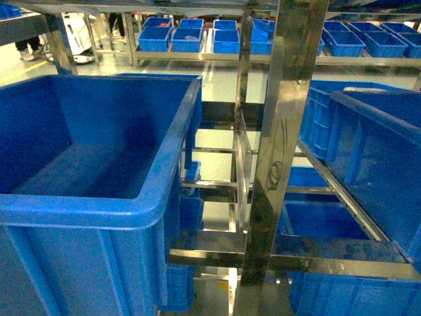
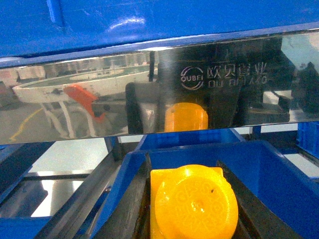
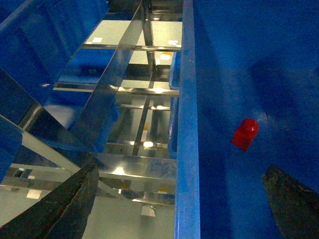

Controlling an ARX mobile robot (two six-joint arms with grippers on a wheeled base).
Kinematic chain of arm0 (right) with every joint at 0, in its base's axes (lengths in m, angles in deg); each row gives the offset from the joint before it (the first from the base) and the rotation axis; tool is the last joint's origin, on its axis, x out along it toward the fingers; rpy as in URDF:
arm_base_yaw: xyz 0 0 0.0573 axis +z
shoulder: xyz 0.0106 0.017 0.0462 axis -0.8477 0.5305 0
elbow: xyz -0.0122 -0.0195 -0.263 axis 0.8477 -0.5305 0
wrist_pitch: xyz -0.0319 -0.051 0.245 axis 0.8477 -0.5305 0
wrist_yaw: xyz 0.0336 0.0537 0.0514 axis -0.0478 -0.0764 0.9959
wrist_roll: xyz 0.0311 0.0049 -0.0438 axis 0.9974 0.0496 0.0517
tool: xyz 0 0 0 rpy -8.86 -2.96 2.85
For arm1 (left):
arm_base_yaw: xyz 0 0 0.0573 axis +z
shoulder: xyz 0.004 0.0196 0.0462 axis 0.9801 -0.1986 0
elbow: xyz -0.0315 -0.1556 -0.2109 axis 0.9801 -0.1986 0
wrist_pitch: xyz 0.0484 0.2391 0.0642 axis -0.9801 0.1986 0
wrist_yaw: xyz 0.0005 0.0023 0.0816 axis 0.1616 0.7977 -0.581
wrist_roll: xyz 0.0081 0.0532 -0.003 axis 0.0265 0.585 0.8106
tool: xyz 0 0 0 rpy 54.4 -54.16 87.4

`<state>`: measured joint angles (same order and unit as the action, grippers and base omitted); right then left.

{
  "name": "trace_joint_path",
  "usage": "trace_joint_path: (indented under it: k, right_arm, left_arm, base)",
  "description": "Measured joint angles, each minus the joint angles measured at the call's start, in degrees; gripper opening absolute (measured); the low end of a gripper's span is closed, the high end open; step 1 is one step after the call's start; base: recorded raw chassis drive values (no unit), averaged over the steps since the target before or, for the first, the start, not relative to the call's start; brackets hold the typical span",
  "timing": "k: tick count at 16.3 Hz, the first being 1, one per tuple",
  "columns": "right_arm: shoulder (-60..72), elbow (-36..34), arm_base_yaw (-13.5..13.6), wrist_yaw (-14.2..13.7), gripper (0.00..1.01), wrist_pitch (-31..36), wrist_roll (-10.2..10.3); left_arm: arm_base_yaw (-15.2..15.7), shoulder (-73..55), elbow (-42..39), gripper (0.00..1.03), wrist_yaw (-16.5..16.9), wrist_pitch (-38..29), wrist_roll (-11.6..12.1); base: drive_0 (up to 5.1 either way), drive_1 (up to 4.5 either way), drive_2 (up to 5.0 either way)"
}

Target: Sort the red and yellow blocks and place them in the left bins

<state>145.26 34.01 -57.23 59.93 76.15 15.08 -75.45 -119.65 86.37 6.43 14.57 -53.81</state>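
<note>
Two black fingers (image 2: 130, 209) of the left gripper (image 2: 192, 209) clamp the yellow brick (image 2: 192, 199).

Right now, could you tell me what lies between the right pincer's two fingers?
In the right wrist view, the blue crate's rim runs between them, with the red block on the crate floor.

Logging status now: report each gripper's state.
Left gripper: shut on the yellow block.
Right gripper: open, holding nothing.
</note>
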Motion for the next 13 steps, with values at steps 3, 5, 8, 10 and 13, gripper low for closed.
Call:
trace_joint_path:
  k: [3,5,8,10,13]
  right_arm:
    - [0.0,0.0,0.0,0.0,0.98,0.0,0.0]
    - [0.0,0.0,0.0,0.0,0.98,0.0,0.0]
    - [0.0,0.0,0.0,0.0,0.98,-0.02,0.0]
    - [0.0,0.0,0.0,0.0,0.98,0.0,0.0]
    - [0.0,0.0,0.0,0.0,0.98,0.0,0.0]
  left_arm:
    - [0.0,0.0,0.0,0.26,0.0,0.0,0.0]
    - [0.02,0.0,0.0,0.26,0.0,-0.02,0.0]
    - [0.33,0.2,0.0,0.26,0.35,1.14,0.0]
    - [1.86,1.36,0.0,0.26,0.92,4.92,0.17]
    - [2.78,2.8,-0.07,0.26,2.78,12.92,1.33]
  base:
    - [0.0,0.0,0.0]
    - [0.0,0.0,0.0]
    - [0.0,0.0,0.0]
    - [0.0,0.0,0.0]
    - [0.0,0.0,0.0]
